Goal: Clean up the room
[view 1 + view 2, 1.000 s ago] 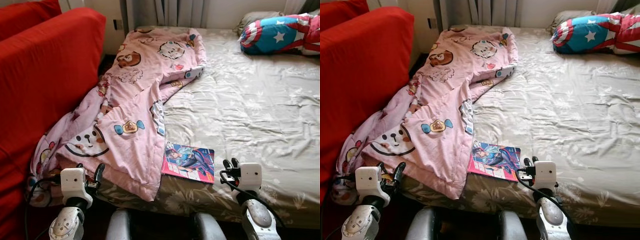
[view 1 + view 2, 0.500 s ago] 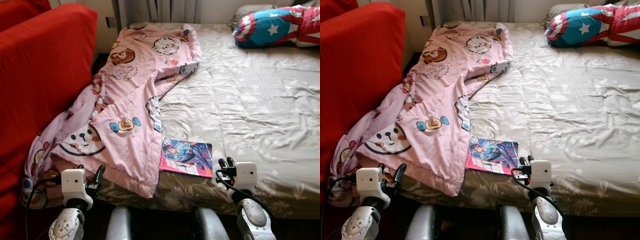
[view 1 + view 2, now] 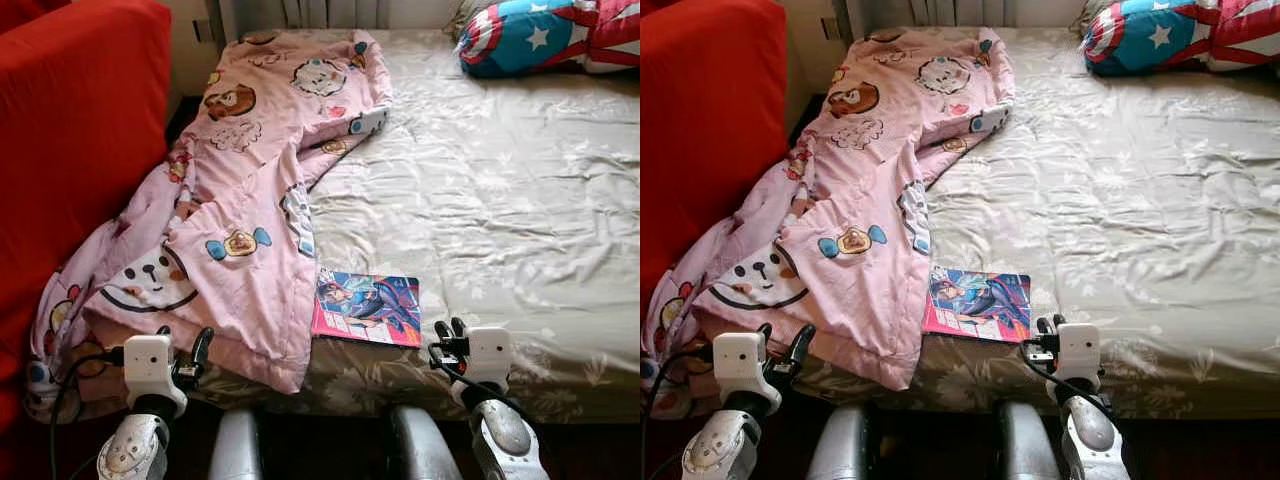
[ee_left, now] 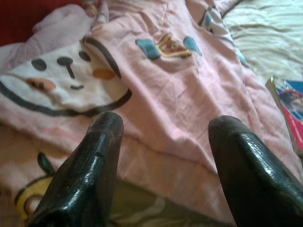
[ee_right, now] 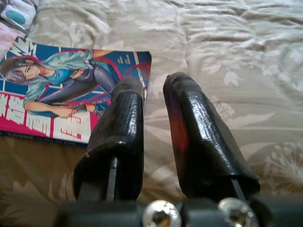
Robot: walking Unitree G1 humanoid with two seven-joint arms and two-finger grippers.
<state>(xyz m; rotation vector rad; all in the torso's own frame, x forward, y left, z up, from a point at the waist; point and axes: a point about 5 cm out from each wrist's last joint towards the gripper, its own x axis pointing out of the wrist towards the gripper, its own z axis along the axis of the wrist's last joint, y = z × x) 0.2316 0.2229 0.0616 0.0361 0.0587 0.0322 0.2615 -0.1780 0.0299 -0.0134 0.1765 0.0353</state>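
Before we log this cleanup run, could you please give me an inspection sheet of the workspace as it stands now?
Surface: bed with a wrinkled beige floral sheet.
Job's things: pink cartoon blanket crumpled along the bed's left side, spilling off the near corner; comic book flat near the foot edge, its left edge against the blanket.
Clutter: star-patterned pillow at the far right.
Grippers: left gripper open, facing the blanket's edge; right gripper nearly closed, empty, just right of the comic book.
Cables: black cable looping by the left wrist.
Surroundings: red sofa to the left.
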